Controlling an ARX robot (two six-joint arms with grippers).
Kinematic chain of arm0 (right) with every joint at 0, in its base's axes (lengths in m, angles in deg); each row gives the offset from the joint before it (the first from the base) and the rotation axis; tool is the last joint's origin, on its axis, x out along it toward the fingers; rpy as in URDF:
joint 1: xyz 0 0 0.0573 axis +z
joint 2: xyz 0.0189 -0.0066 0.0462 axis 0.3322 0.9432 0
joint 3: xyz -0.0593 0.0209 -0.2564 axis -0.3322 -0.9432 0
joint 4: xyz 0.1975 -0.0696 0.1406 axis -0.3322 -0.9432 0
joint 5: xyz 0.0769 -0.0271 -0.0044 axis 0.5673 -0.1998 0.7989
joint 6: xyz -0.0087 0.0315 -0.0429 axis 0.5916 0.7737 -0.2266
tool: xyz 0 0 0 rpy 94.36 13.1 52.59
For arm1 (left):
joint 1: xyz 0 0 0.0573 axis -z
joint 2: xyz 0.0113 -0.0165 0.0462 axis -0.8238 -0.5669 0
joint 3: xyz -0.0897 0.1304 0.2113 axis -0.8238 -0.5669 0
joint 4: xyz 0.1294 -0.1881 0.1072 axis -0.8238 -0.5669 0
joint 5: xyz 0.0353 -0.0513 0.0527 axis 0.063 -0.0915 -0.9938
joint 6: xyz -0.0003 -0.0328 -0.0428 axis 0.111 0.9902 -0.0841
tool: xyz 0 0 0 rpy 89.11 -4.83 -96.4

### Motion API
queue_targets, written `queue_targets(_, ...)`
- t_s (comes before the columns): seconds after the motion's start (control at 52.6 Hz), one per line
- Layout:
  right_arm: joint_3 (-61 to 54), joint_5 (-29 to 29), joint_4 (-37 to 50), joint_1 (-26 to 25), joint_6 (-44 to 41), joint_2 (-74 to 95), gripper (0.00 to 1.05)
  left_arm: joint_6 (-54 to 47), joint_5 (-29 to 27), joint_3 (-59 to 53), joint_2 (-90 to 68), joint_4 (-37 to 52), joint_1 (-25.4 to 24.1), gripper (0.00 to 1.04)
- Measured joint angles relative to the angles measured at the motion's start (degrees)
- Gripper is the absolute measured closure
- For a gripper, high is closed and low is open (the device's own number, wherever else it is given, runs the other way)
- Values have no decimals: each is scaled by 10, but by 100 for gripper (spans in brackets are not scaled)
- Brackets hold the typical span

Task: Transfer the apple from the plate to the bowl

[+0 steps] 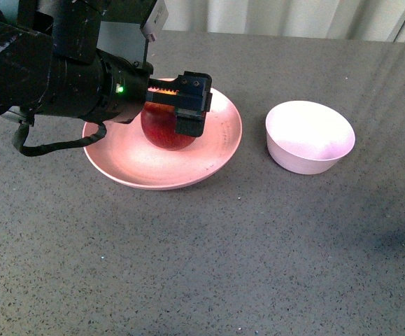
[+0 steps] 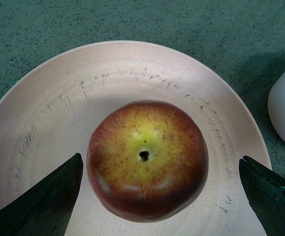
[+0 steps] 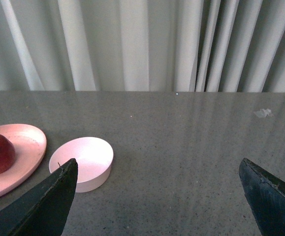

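a grey speckled table (image 1: pixel 202 266) is filling nearly the whole front view, with a pale pleated curtain (image 3: pixel 132 44) hanging behind its far edge. the black left arm (image 1: pixel 55 77) is reaching in from the upper left of the frame. the plate (image 1: pixel 125 164) is lying left of centre, and the bowl (image 1: pixel 300 162) is standing apart from it at centre right, holding nothing. the apple (image 1: pixel 161 133) is sitting on the plate, near its middle, stem end facing up in the left wrist view. the left gripper (image 1: pixel 186 105) is hovering right over the apple with its jaws spread. one finger (image 2: pixel 44 196) is standing on each side of the fruit, and thin gaps are showing between them and the skin. the right gripper (image 3: pixel 158 160) is hanging wide apart above bare table, gripping nothing.
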Motion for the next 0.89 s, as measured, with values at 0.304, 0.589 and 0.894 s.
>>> queue_targets(0.304,0,0,0,0,0,0,9,1,-17,40,-38,-27,0,9)
queue_targets(0.589,0,0,0,0,0,0,9,3,-32,50,-42,-37,9,26)
queue_targets(0.894,0,0,0,0,0,0,9,3,-38,52,-42,-42,11,33)
